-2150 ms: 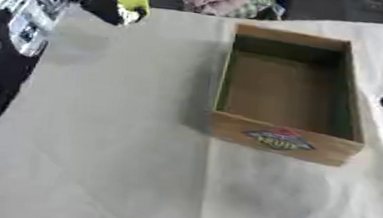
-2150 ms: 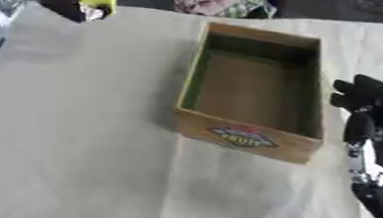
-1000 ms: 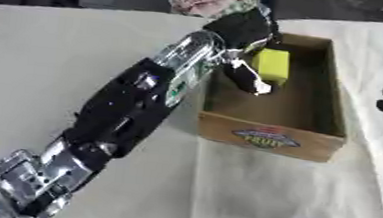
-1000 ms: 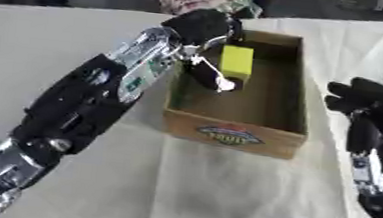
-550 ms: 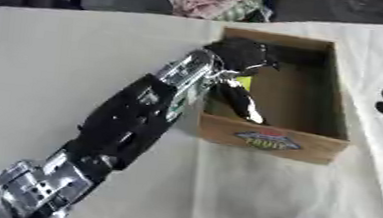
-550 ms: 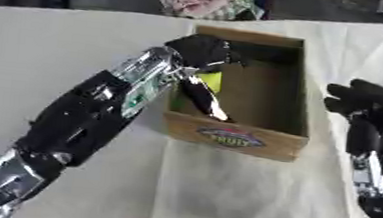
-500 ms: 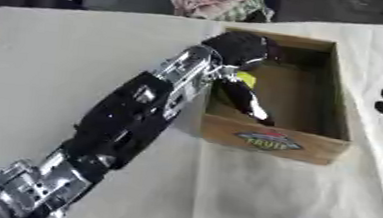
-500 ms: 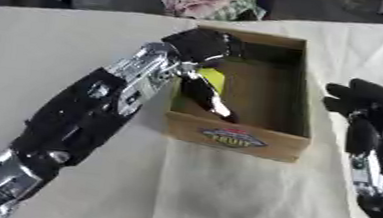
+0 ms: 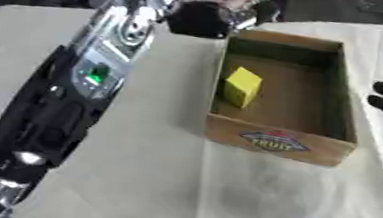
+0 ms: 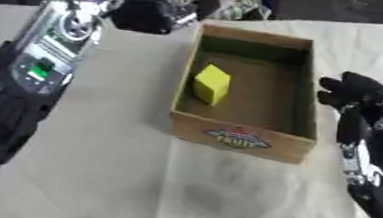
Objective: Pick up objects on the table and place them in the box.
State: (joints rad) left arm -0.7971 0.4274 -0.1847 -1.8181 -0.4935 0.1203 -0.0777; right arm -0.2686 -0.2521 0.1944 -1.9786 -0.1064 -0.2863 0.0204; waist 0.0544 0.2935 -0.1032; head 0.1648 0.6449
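Even bright light, soft shadows; motion blur thruout, esp. top.

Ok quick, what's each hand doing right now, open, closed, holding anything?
Left hand: beside the box's far left corner, holding nothing; fingers cannot be told.
Right hand: open, empty, right of the box.
The yellow block lies in the box.

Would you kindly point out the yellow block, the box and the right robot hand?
yellow block (image 9: 242, 87), left eye view, its front face.
box (image 9: 277, 141), left eye view, its labelled near wall.
right robot hand (image 10: 357, 97), right eye view, its palm.
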